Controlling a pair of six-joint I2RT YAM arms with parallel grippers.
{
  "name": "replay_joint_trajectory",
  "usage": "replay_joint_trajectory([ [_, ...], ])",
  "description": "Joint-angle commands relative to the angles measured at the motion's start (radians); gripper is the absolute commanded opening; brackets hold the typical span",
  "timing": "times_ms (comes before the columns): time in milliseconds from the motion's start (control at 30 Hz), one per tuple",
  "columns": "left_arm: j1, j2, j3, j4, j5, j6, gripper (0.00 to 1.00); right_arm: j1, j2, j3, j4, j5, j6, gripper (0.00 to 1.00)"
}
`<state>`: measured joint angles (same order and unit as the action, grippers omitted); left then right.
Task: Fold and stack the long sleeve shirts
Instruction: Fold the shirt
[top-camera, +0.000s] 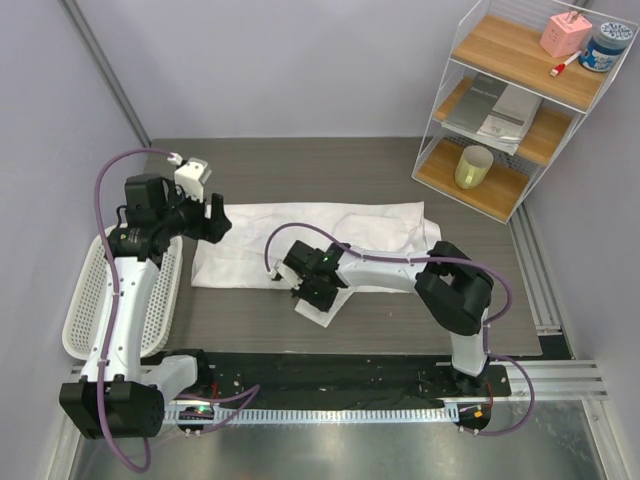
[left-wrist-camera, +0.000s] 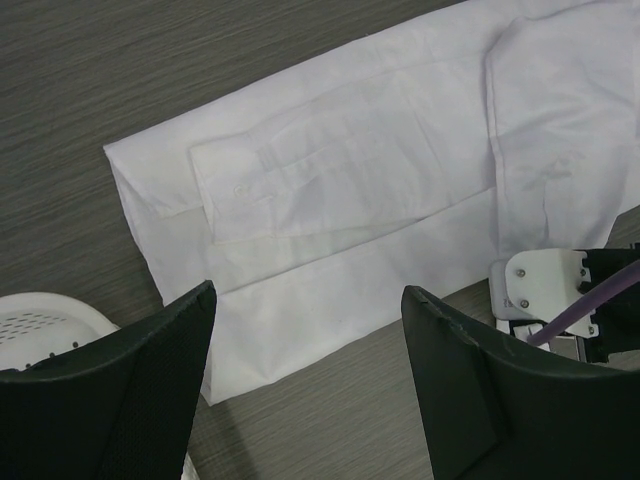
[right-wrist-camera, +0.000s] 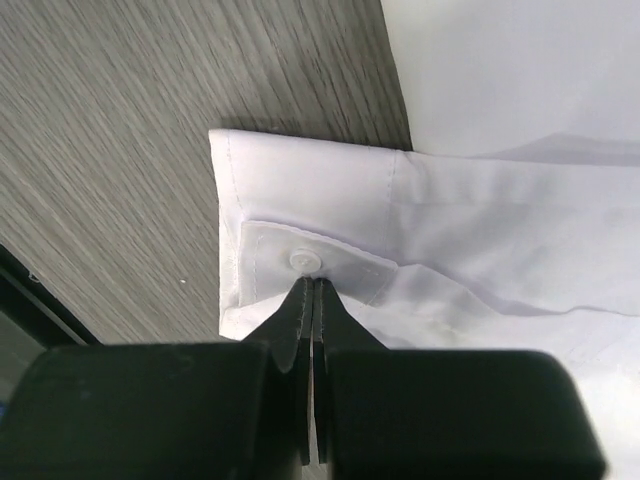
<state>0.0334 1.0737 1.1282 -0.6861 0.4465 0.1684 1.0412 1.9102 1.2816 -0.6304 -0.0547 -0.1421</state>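
- The long sleeve shirt is laid flat across the middle of the bench, with one sleeve folded over the body; in the left wrist view it fills the upper centre of the frame.
- A buttoned cuff is seen at the centre of the right wrist view, lying on the bare bench just below the shirt body.
- The right gripper is clenched, its fingertips pinched onto the cuff beside the button.
- The right arm is stretched low from the lower right of the top view towards the centre.
- The left gripper is held released, its fingers spread wide, above the shirt's left end.
- The left arm is raised and bent at the left of the top view, over a white basket.
- On a shelf at the upper right, a jar label is too small to be read.
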Motion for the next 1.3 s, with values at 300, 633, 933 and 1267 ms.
replay_joint_trajectory([
  [300, 0.008, 0.017, 0.030, 0.045, 0.023, -0.035, 0.75, -0.202, -0.017, 0.303, -0.016, -0.358, 0.171, 0.01],
  [633, 0.066, 0.069, 0.027, 0.065, 0.072, -0.107, 0.76, -0.265, 0.087, 0.458, 0.195, -0.376, 0.315, 0.01],
  [933, 0.166, 0.146, -0.007, 0.036, 0.167, -0.138, 0.75, -0.264, 0.251, 0.515, 0.356, -0.373, 0.427, 0.01],
  [1267, 0.172, 0.196, -0.065, 0.023, 0.144, -0.093, 0.75, -0.247, 0.357, 0.579, 0.475, -0.356, 0.509, 0.01],
])
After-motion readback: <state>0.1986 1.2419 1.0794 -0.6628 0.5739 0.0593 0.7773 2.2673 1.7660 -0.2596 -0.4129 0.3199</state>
